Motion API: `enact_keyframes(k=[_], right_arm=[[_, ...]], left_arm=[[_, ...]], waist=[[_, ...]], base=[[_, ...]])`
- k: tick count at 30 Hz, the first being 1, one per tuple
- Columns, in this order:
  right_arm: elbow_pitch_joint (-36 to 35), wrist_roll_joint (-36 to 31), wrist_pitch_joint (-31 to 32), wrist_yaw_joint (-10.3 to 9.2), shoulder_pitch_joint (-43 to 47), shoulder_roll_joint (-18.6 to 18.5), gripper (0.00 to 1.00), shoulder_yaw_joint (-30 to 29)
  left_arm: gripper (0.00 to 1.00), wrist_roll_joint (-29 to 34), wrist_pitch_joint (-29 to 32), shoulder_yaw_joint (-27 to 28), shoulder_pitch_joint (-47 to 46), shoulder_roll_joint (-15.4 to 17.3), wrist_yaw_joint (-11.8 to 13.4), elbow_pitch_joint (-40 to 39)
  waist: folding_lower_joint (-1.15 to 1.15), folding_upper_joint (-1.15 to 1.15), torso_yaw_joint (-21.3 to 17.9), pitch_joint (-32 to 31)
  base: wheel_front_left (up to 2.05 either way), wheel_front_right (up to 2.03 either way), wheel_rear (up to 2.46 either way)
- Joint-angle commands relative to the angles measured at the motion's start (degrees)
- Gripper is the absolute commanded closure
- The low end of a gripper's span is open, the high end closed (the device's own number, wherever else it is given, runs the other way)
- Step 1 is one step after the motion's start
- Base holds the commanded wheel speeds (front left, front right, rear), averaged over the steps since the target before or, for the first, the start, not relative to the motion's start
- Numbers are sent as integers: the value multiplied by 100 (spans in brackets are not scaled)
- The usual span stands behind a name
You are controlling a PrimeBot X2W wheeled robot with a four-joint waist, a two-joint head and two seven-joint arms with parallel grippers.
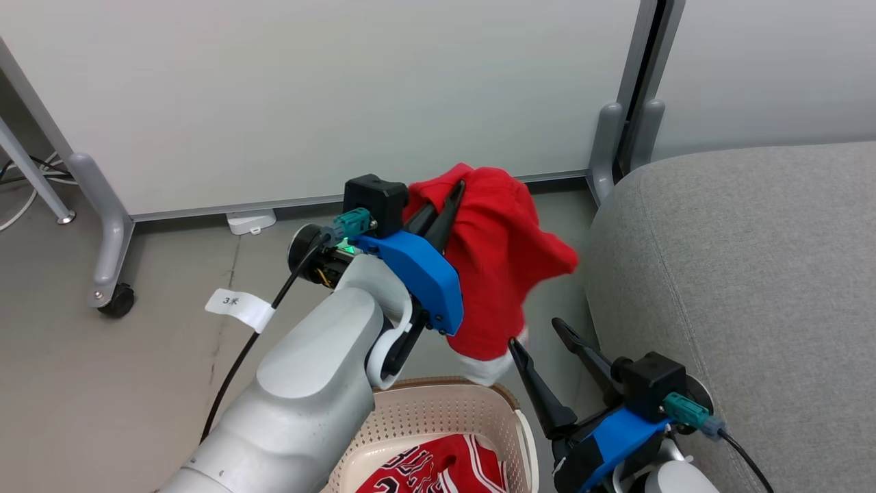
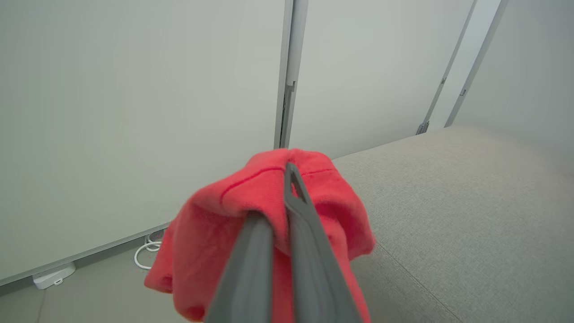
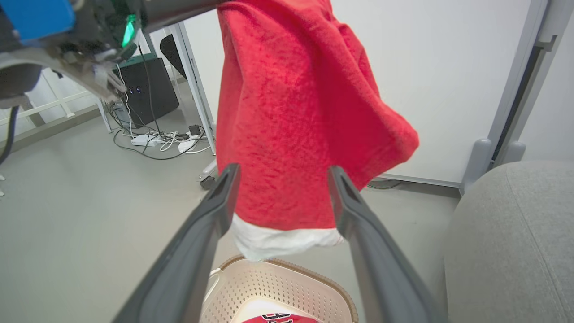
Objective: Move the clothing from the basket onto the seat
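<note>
The garment (image 1: 503, 260) is showing plain red with a white band at its hem. The jersey (image 1: 438, 469) is showing red with white stripes and black-and-white lettering. The basket (image 1: 438, 411) is showing cream, dotted with holes, under a brown rim. The seat (image 1: 753, 274) is showing grey weave.

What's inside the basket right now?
A red jersey with black-and-white lettering lies in the basket. The left forearm covers part of the inside, and anything beneath the jersey is hidden.

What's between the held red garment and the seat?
The open right pincer. The red garment hangs from the shut left pincer above the basket; otherwise open air lies between it and the seat. The open right pincer sits lower, near the white hem.
</note>
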Motion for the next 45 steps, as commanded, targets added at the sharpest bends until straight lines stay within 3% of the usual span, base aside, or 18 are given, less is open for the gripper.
enact_keyframes(k=[1,14,29,40,42,43,44,45], right_arm=[[59,50,72,3,-43,-17,0,-2],[882,672,536,3,-849,-15,0,378],[2499,1642,189,3,-1958,-15,0,941],[3512,1203,-242,3,-2541,-16,0,1071],[3604,1132,-263,3,-2582,-16,7,1076],[3631,1099,-265,3,-2604,-16,18,1077],[3648,1085,-266,3,-2615,-16,39,1077],[3658,1080,-267,3,-2621,-16,54,1081]], left_arm=[[100,-48,-30,-56,-115,4,41,-5],[100,-517,-46,-676,-306,3,172,-78],[100,-1098,-159,-1287,-508,2,325,-292],[100,-1500,-287,-1645,-619,3,417,-364],[100,-1550,-318,-1692,-640,3,429,-347],[100,-1570,-328,-1721,-646,3,439,-342],[100,-1599,-338,-1749,-651,3,433,-337],[100,-1618,-350,-1777,-657,3,440,-333]], waist=[[0,0,7,3],[0,0,93,22],[0,0,229,64],[0,0,337,1],[0,0,344,-13],[0,0,344,-18],[0,0,344,-23],[0,0,343,-27]], base=[[0,0,0],[0,0,0],[0,0,0],[0,0,0],[0,0,0],[0,0,0],[0,0,0],[0,0,0]])
